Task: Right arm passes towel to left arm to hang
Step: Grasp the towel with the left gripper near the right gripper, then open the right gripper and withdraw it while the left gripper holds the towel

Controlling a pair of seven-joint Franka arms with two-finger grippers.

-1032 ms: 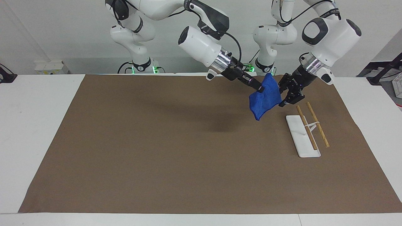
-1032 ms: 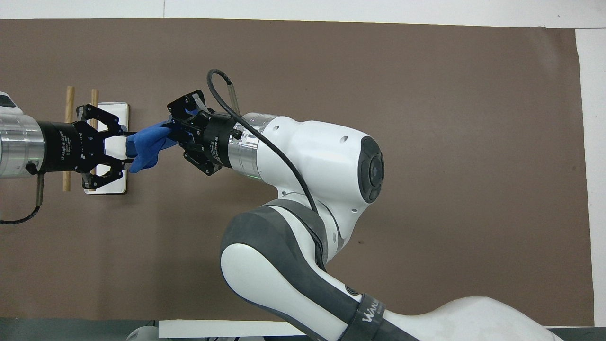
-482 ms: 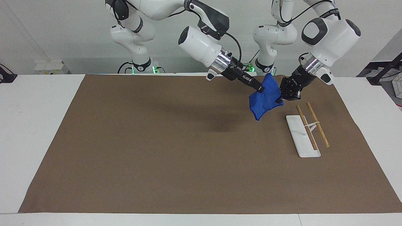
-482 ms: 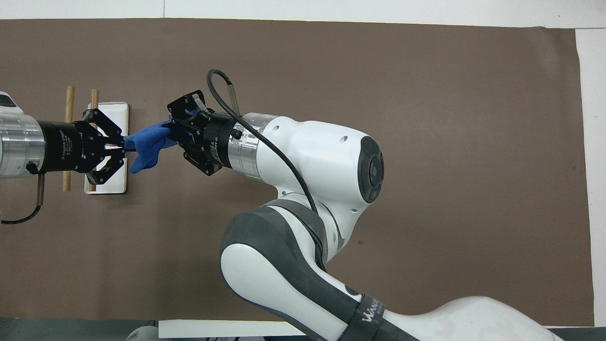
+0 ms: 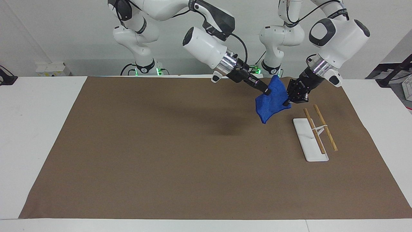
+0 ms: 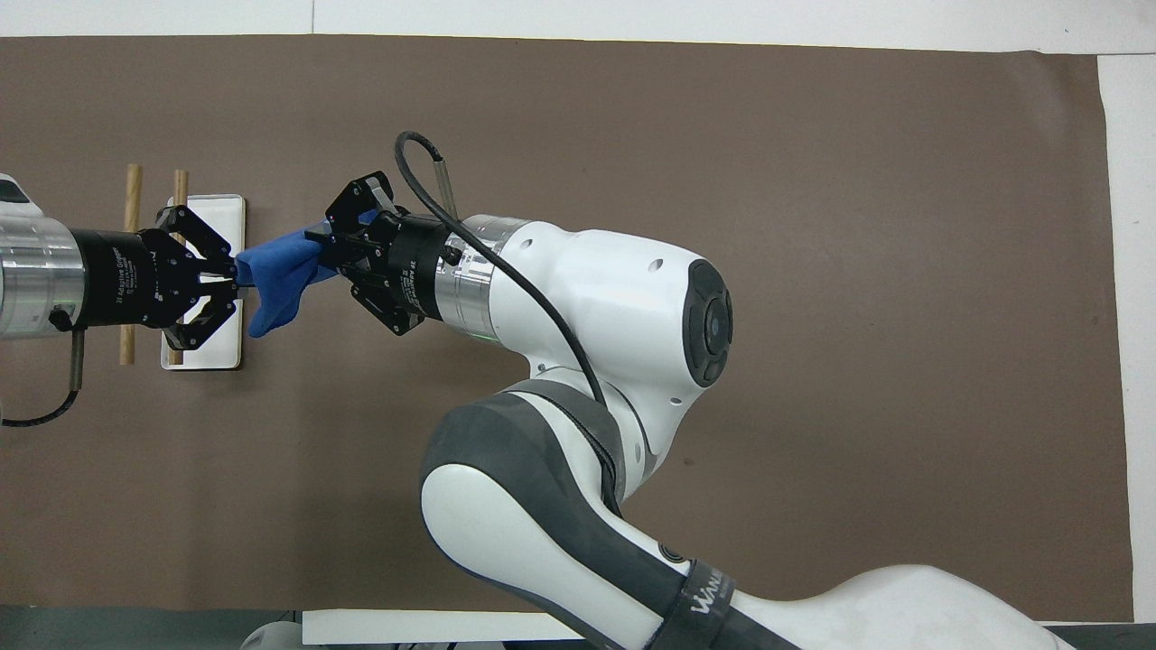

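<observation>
The blue towel (image 5: 269,103) hangs in the air between both grippers, over the brown mat beside the rack; it also shows in the overhead view (image 6: 282,282). My right gripper (image 5: 266,91), on the arm with the cable loop, is starting to open at the towel's upper edge and also shows in the overhead view (image 6: 327,249). My left gripper (image 5: 286,103) is shut on the towel's edge toward the rack, and also shows in the overhead view (image 6: 238,282).
A white rack base (image 5: 306,143) with two wooden rods (image 5: 325,128) stands on the mat at the left arm's end, just below my left gripper. In the overhead view the base (image 6: 217,354) and rods (image 6: 133,194) lie partly under the left gripper. The brown mat (image 5: 161,145) covers the table.
My left gripper, open around the towel's edge a second ago, has shut on it. The right gripper is starting to open, and the towel has barely moved.
</observation>
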